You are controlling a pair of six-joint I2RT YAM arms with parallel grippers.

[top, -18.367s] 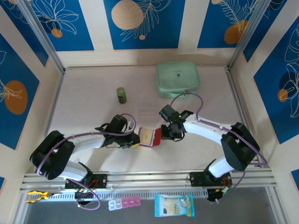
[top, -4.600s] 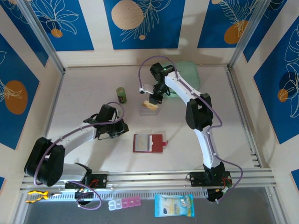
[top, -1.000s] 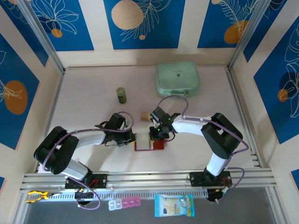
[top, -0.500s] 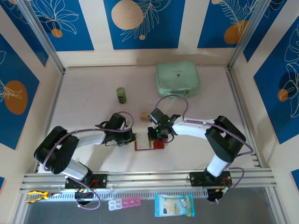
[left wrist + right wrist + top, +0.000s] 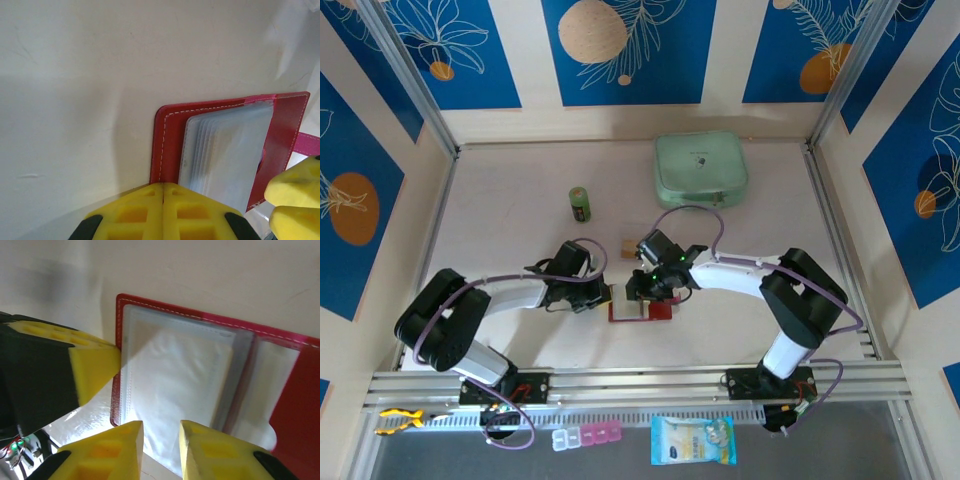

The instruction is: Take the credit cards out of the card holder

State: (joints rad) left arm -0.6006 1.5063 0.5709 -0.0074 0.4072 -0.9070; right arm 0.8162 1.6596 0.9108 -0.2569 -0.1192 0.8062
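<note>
Now, card holder [image 5: 642,308]: open flat on the desk [image 5: 520,200], long axis running left to right.
Left claw [image 5: 163,187]: fingers pressed together, tip against the holder's left edge.
Right claw [image 5: 161,427]: fingers slightly apart, nothing between them, directly over the clear pockets [image 5: 175,370]; the nearer arm for a pull.
Credit card [image 5: 628,248]: one tan, out already, just beyond.

Pale beige table [image 5: 520,200] carries open red folding card holder [image 5: 642,312]. Just beyond card holder: small tan card [image 5: 628,247]. Farther back: mint green zip case [image 5: 701,170]. Back-left: small green cylinder [image 5: 580,204].
</note>
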